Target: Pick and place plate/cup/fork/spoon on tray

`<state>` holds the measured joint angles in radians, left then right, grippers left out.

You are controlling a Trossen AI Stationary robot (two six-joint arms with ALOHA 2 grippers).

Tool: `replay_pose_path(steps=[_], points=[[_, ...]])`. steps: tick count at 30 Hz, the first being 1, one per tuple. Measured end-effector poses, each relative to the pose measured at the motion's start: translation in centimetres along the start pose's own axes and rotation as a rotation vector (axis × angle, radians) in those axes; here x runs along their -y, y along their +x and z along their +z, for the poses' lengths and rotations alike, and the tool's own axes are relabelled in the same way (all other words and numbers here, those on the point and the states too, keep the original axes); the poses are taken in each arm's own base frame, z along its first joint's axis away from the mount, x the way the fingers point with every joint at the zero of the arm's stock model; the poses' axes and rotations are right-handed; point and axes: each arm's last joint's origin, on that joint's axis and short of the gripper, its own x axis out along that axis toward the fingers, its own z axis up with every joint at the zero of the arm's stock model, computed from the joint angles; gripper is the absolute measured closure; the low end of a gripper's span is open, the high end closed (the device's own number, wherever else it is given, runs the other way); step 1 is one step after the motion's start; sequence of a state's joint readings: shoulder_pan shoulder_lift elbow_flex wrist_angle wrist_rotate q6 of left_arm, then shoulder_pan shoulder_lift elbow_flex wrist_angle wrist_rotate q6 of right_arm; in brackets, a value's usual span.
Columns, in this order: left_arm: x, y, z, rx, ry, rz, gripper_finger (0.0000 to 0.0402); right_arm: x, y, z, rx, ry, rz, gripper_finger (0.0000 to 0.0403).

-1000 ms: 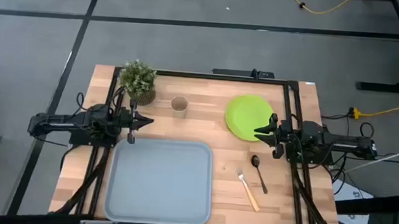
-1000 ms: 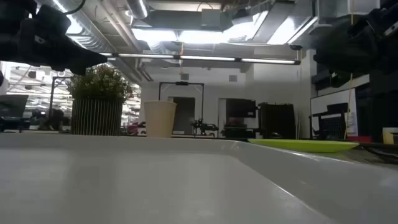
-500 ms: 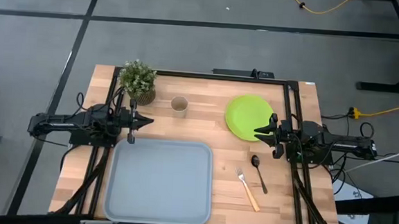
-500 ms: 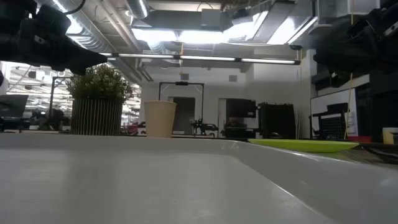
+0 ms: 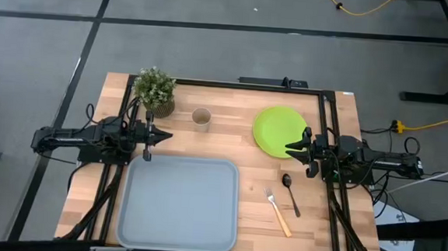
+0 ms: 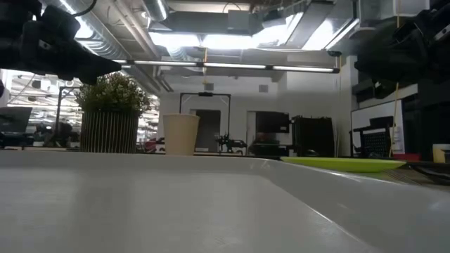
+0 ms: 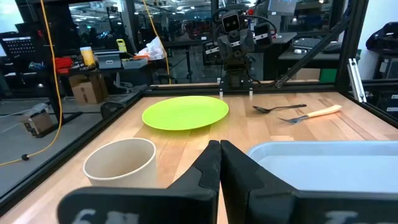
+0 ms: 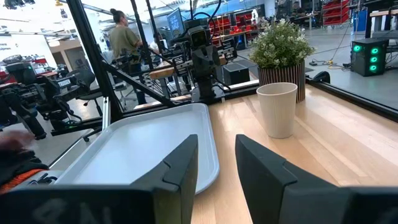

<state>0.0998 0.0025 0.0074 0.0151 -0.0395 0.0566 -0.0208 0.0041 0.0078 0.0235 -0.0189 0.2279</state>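
Observation:
The lime-green plate lies flat at the table's far right. The tan cup stands upright at the far middle. The dark spoon and the orange-handled fork lie on the wood right of the grey-blue tray. My left gripper hovers shut above the tray's far left corner, empty; its shut fingertips show in the left wrist view. My right gripper hovers over the plate's near edge, open by a narrow gap, empty.
A potted green plant stands at the far left corner, beside the cup. Black frame rails run along the table's sides. A person stands in the room beyond the table's left side. Bare wood lies between tray and plate.

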Motion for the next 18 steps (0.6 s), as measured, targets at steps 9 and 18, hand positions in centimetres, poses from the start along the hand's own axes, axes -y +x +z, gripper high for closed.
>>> replay_pose_path(steps=[9,18], points=[[0.0,0.0,0.0,0.003,0.0,0.001,0.0401,0.0,0.0,0.0,0.0,0.0,0.0,0.0291],[-0.2,-0.3,2.5,0.263,-0.108,0.004,0.0401,0.0,0.0,0.0,0.0,0.0,0.0,0.0291]])
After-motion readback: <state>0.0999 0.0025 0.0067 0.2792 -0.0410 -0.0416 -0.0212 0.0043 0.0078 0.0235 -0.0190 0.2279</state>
